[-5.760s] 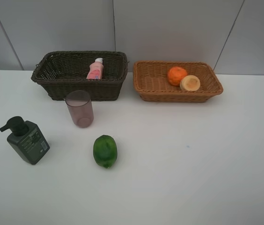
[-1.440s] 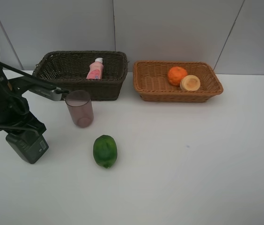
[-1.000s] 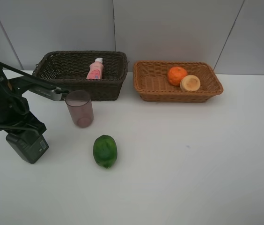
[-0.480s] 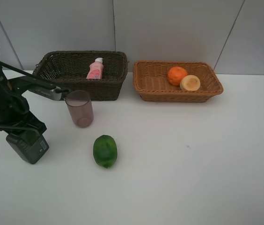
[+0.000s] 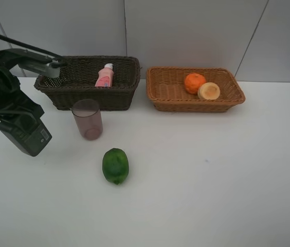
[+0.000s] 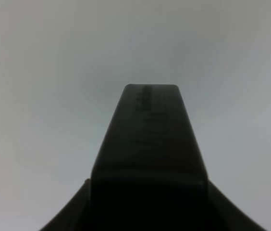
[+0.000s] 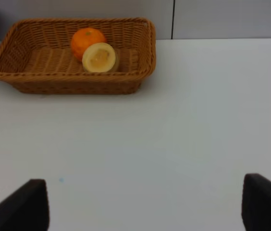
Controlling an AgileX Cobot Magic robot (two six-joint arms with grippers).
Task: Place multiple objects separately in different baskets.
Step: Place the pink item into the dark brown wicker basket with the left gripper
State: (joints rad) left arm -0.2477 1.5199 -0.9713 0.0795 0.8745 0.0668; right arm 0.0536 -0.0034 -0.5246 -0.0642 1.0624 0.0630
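Observation:
My left gripper (image 5: 14, 119) is shut on the dark green pump bottle (image 5: 26, 138), holding it tilted above the table's left side; in the left wrist view the bottle (image 6: 147, 149) fills the middle. The mauve cup (image 5: 87, 119) stands before the dark brown basket (image 5: 73, 98), which holds the pink bottle (image 5: 105, 76). A green oval fruit (image 5: 115, 165) lies on the table. The tan basket (image 5: 165, 100) holds the orange (image 5: 194, 83) and the pale yellow round fruit (image 5: 209, 91). My right gripper (image 7: 145, 207) is open over bare table, facing the tan basket (image 7: 78, 86).
A grey panelled wall rises behind the baskets. The white table (image 5: 212, 170) stretches wide to the right and front of the green fruit. The left arm's dark links (image 5: 26, 57) reach over the brown basket's left end.
My left gripper has lifted the pump bottle off the table, up and slightly toward the back. Everything else stays where it was.

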